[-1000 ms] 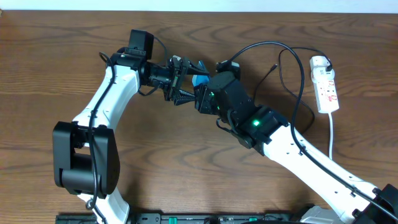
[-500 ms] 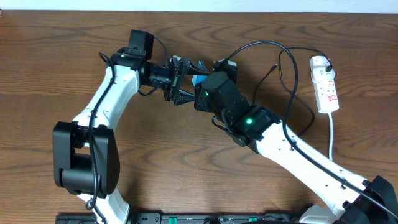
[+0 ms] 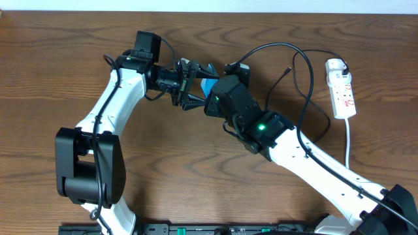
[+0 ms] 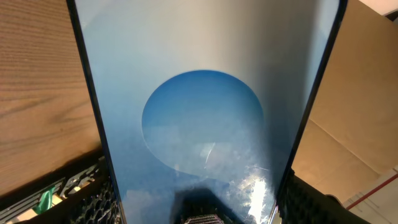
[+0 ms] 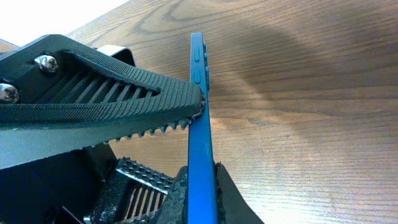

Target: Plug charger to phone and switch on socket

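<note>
Closest to the left wrist lens, the left gripper [image 3: 199,85] was clamped on the phone [image 4: 199,93], a dark finger [image 4: 96,205] against each long edge. The pale blue screen with its darker blue disc filled nearly the whole view. From the right wrist the phone showed edge-on, a thin blue strip standing upright before the wooden counter [image 5: 298,93], with black gripper parts close on both sides of its lower end. From overhead, the right gripper [image 3: 210,98] sat tight against the phone, and whether it was apart or together could not be told. Farther out, the charger [image 3: 281,46] arched as a thin black cable from beside the right wrist toward the right, its connector lying on the counter. Farthest right lay the socket [image 3: 342,91], flat on the counter and well apart from both grippers, a rounded white plug at its far end and a white cord [image 3: 349,140] trailing toward the near edge.
</note>
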Controlling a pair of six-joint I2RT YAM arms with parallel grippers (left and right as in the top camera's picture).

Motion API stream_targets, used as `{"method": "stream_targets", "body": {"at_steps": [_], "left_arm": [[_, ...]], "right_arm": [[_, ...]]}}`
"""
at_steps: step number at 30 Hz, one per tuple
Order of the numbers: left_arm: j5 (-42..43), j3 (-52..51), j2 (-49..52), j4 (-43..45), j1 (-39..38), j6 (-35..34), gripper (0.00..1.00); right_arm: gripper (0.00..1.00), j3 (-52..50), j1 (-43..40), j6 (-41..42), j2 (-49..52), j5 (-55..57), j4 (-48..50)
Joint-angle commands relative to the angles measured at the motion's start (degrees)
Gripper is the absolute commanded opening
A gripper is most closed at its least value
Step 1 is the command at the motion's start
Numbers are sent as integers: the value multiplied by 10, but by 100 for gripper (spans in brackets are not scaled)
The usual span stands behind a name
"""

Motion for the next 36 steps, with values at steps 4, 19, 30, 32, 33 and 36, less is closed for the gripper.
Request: {"method": "stream_targets", "body": {"at_steps": [4, 19, 30, 32, 33, 36], "left_arm": [[22, 16, -8, 70, 24, -12, 98], [-115, 16, -178, -64, 163, 186, 98], [-444, -66, -382, -297, 164, 259, 98], [-444, -110, -393, -279, 164, 255, 98], [-438, -140, -397, -260, 164, 248, 98], [-375, -241, -402, -170, 163, 221, 98]], "right_arm": [[1, 11, -15, -19, -22, 14, 3], [1, -27, -311, -9, -174, -302, -138], [1, -411, -361, 226, -174, -548, 559], [1, -427, -360, 241, -174, -549, 618], [1, -427, -359, 241, -174, -548, 621], [1, -427, -358, 245, -174, -532, 621]]}}
